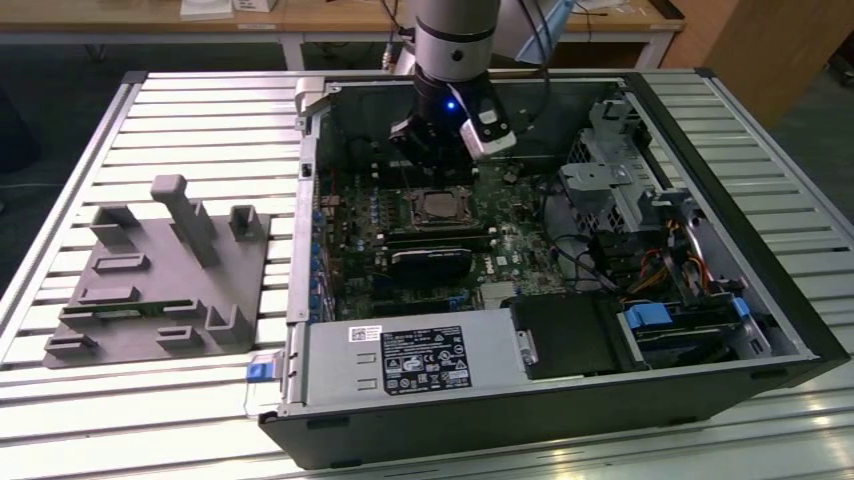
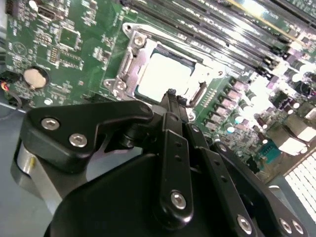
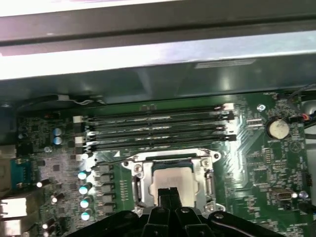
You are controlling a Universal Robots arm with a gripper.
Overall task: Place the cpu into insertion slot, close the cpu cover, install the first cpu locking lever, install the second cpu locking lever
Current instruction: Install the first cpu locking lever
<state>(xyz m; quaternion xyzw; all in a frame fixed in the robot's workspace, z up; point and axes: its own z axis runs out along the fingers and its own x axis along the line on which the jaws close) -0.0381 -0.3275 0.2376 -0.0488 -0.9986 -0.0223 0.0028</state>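
Observation:
The cpu [image 2: 163, 74] is a silver-grey square lying flat in the socket on the green motherboard [image 2: 79, 59]; it also shows in the first wrist view [image 3: 173, 177] and the exterior view [image 1: 438, 205]. The cpu cover [image 2: 134, 55], a silver metal frame, lies down around the chip's edges [image 3: 142, 183]. My gripper [image 2: 173, 95] hovers just over the socket's far edge with its black fingers pressed together and nothing between them. In the first wrist view the gripper [image 3: 168, 191] overlaps the chip's lower edge. In the exterior view the gripper [image 1: 430, 165] hangs inside the case, just behind the socket.
Several memory slots [image 3: 158, 131] run beside the socket, with the case wall [image 3: 158, 54] beyond them. A black card [image 1: 430, 262] sits in front of the socket. The power supply [image 1: 414, 355] and drive bays [image 1: 667, 320] fill the case's front. A grey fixture [image 1: 167, 280] stands on the slatted table at the exterior view's left.

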